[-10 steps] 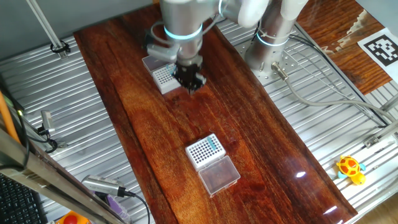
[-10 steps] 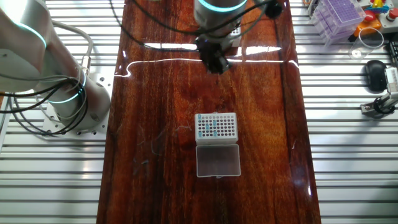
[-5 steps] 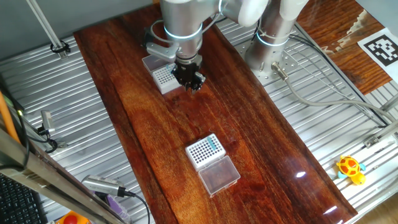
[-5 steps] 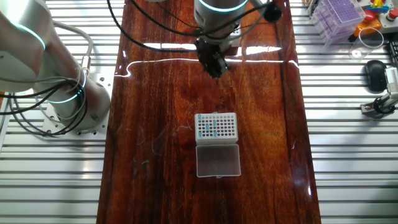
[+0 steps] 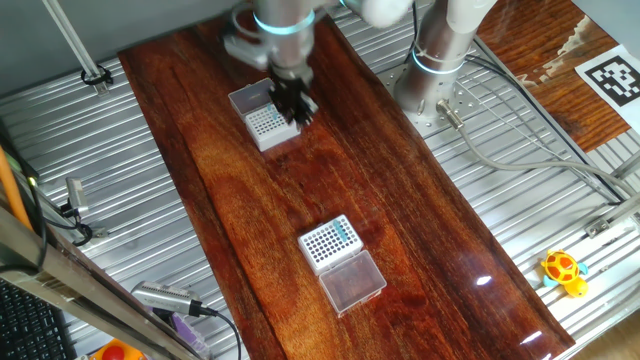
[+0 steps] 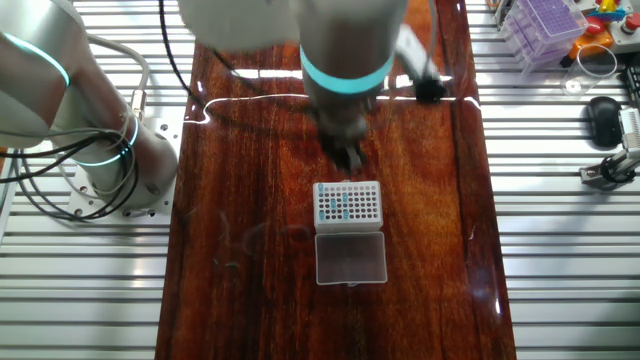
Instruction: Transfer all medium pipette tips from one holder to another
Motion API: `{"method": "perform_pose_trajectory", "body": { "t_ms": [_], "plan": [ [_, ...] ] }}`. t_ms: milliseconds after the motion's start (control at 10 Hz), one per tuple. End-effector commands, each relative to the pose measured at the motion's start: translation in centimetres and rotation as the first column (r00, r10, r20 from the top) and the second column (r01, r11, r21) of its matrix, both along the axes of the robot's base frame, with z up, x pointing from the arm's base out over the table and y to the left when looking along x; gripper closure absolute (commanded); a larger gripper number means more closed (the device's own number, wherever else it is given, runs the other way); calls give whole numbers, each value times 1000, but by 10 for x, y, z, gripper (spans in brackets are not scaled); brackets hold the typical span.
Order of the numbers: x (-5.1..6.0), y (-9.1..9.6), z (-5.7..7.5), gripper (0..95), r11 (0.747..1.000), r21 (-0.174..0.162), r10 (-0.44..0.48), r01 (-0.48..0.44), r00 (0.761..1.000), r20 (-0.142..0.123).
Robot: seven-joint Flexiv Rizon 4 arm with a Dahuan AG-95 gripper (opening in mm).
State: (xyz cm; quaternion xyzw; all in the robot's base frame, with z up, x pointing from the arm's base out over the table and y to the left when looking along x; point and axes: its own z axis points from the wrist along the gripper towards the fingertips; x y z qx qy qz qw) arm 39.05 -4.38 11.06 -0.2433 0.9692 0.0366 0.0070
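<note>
Hovering at the far rack (image 5: 266, 124), the gripper (image 5: 292, 104) seems between placing a tip and fetching another; jaw state cannot be told. Next: lower into the far rack, apparently to grip a tip; the near rack's medium pipette tips (image 5: 345, 232) cluster at its two o'clock corner.

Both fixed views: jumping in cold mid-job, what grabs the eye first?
The gripper hangs at the right edge of the far tip rack, its arm filling the top of both views. Mid-board sits the near rack, teal-blue medium pipette tips clustered in one corner, clear lid open flat beside it.
</note>
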Motion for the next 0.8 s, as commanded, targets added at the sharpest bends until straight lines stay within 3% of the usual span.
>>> {"method": "perform_pose_trajectory", "body": {
  "t_ms": [100,200,500,600,800],
  "plan": [
    [12,-39,-4,760,980,-14,201,-201,980,-2],
    [14,-42,-9,950,979,-19,201,-201,980,3],
    [16,-41,-17,950,980,-18,198,-198,980,14],
    [17,-41,-18,760,980,-18,200,-200,980,16],
    [17,-41,-18,760,980,-18,200,-200,980,16]
  ]
}}
